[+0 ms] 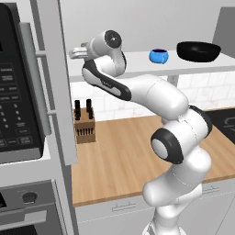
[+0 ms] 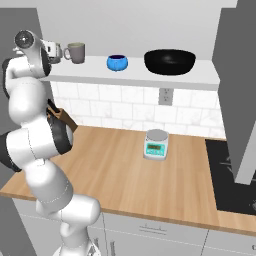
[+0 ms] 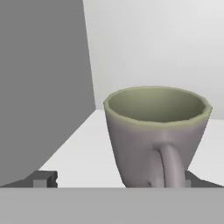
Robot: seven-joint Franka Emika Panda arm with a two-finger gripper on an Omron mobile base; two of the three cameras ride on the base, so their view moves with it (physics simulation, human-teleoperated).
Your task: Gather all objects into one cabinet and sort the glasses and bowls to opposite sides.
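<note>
One grey-olive cup (image 2: 75,52) with a handle stands upright at the left end of the cabinet's white shelf floor (image 2: 135,74). In the hand view this cup (image 3: 157,131) is close up, handle toward the camera, between the fingertips and nearer the right one. My gripper (image 3: 117,180) is open, its fingers spread wider than the cup, and it sits at cup height on the shelf's left end (image 1: 75,53) (image 2: 53,50). The small blue bowl (image 2: 117,62) (image 1: 159,56) stands mid-shelf, and the wide black bowl (image 2: 170,61) (image 1: 198,51) is to its right. No second cup is in view.
The cabinet's grey side wall (image 3: 43,87) stands close on the left of the cup. Below on the wooden counter (image 2: 115,170) are a knife block (image 1: 84,124) and a small scale (image 2: 155,144). A stove (image 2: 235,175) lies to the right, a microwave (image 1: 18,92) to the left.
</note>
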